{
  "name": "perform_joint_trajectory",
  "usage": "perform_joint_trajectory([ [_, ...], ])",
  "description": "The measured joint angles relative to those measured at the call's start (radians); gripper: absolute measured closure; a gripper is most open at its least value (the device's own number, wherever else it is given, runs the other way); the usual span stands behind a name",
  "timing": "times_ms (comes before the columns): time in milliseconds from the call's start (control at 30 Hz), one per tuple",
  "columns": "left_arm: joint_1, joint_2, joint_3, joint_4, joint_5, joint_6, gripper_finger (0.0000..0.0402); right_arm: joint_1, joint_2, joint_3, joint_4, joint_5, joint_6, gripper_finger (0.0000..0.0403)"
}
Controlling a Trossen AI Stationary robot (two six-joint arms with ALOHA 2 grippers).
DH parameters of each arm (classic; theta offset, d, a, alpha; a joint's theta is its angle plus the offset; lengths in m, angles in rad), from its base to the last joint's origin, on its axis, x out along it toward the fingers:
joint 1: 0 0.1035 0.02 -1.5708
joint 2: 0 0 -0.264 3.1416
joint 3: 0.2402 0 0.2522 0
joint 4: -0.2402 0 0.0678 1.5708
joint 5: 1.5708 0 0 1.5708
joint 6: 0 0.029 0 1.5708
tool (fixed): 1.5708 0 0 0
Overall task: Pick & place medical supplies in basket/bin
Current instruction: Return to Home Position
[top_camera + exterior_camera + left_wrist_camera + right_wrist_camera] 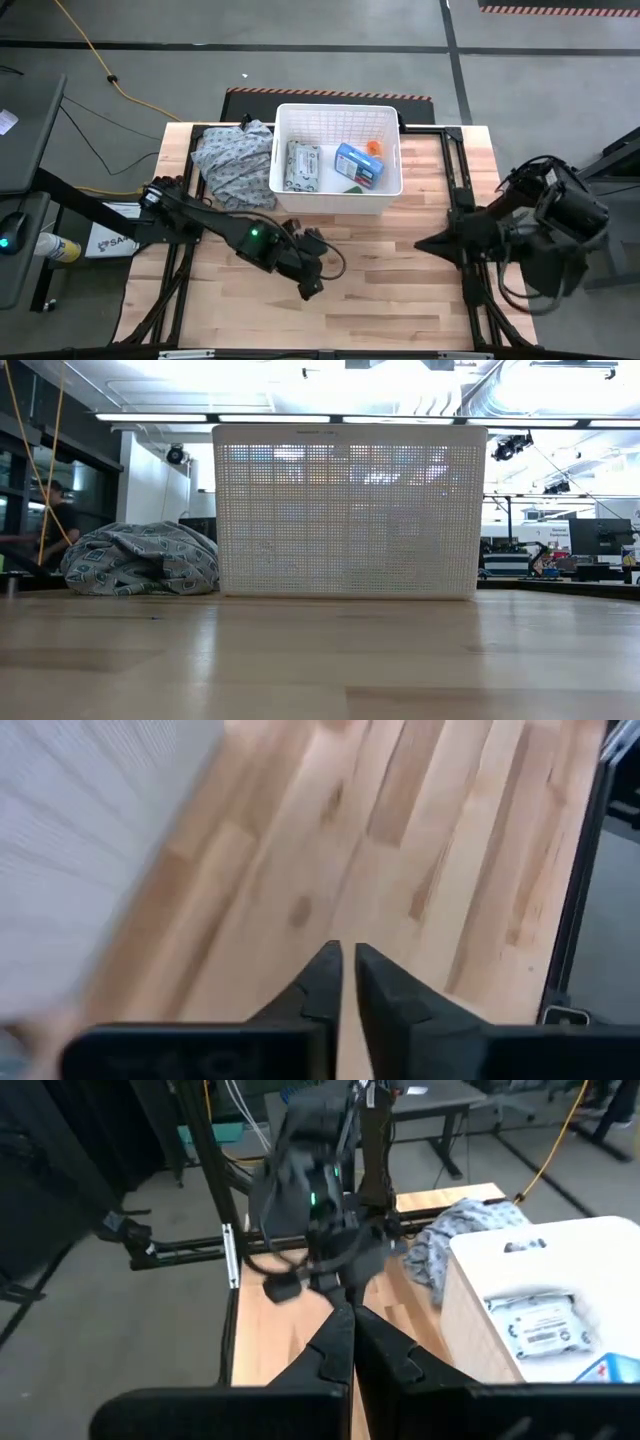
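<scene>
Two dark fingers of the left gripper [348, 952] sit right up close in the left wrist view. They are pressed almost together, with only a thin crack between them, and they hold nothing. Bare wooden table [450, 840] lies under and ahead of them. A blurry white basket [70, 830] wall shows off to one side.

The right wrist view shows the right gripper [351, 1312] closed tight and empty too. The basket is ahead of it and a bit to the side, with the wipes pack [540, 1320] inside. The grey cloth heap [470, 1230] lies past it.

From above, both grippers hang over bare wood, well apart from the basket. Inside it lie the wipes pack, a blue box [358, 165], an orange bottle [374, 147] and a green tube [352, 187]. No white tube can be made out.

The low view shows only the basket wall and the cloth beside it.

The putting-away looks done. To go home well, each arm should pull back slowly to its own side. Fingers should stay up off the wood, clear of the basket and the other arm.
</scene>
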Motion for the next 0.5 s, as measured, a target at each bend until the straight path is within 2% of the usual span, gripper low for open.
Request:
perform_joint_trajectory([
  [167,0.007,0.0,0.133,-0.113,-0.072,0.108,0.0378,0.057,0.0,-0.029,-0.033,0.081,-0.008,0.0402],
  [300,0.007,0.0,0.23,-0.238,-0.148,0.163,0.0378,0.093,0.0,-0.046,-0.095,0.135,-0.001,0.0403],
  [500,0.022,-0.013,0.328,-0.444,-0.183,0.176,0.0317,0.132,0.0,-0.046,-0.177,0.219,0.102,0.0403],
])
